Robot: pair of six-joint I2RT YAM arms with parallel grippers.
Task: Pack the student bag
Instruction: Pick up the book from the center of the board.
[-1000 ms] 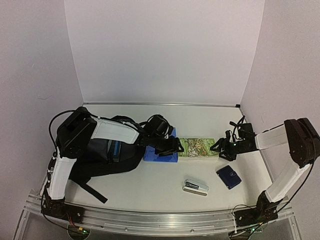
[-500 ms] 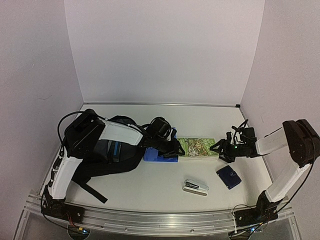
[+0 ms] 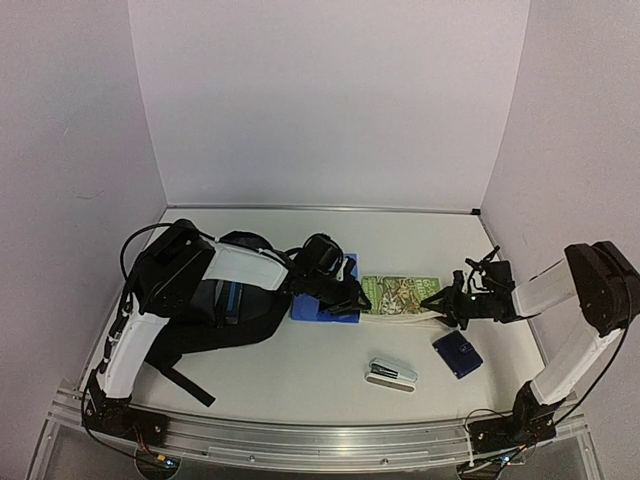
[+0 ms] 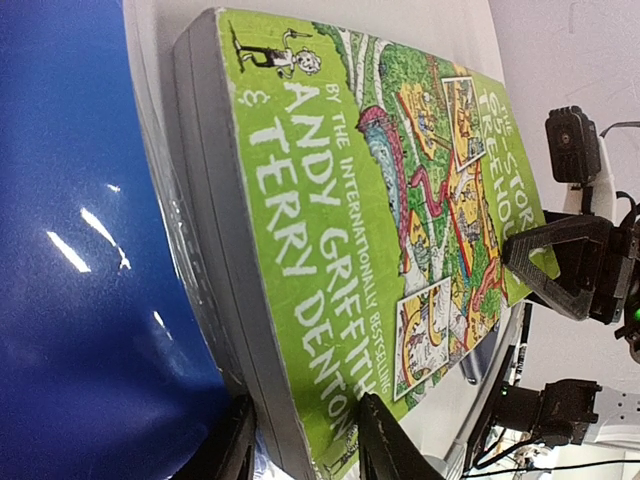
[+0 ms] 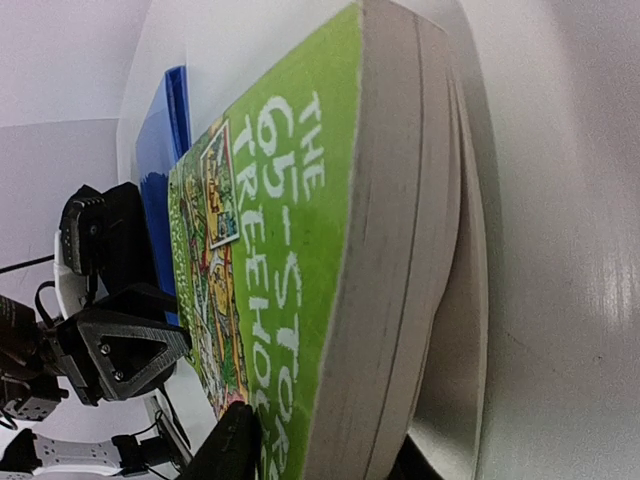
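Note:
The student bag (image 3: 210,300) lies black and slumped at the left of the table, partly under my left arm. A green paperback (image 3: 400,293) lies to its right, its left end against a blue book (image 3: 312,312). My left gripper (image 3: 350,298) is partly open at the green book's left end. My right gripper (image 3: 441,304) is shut on the right end, one finger on the cover (image 5: 235,445) of the book (image 5: 300,220).
A silver and black stapler-like item (image 3: 392,375) lies near the front centre. A dark blue flat case (image 3: 457,353) sits right of it, just below my right gripper. White walls close in the table on three sides.
My right gripper has stayed at the green book's right end and closed. My left gripper has narrowed at the book's left end. The book's page edge now shows along its near side.

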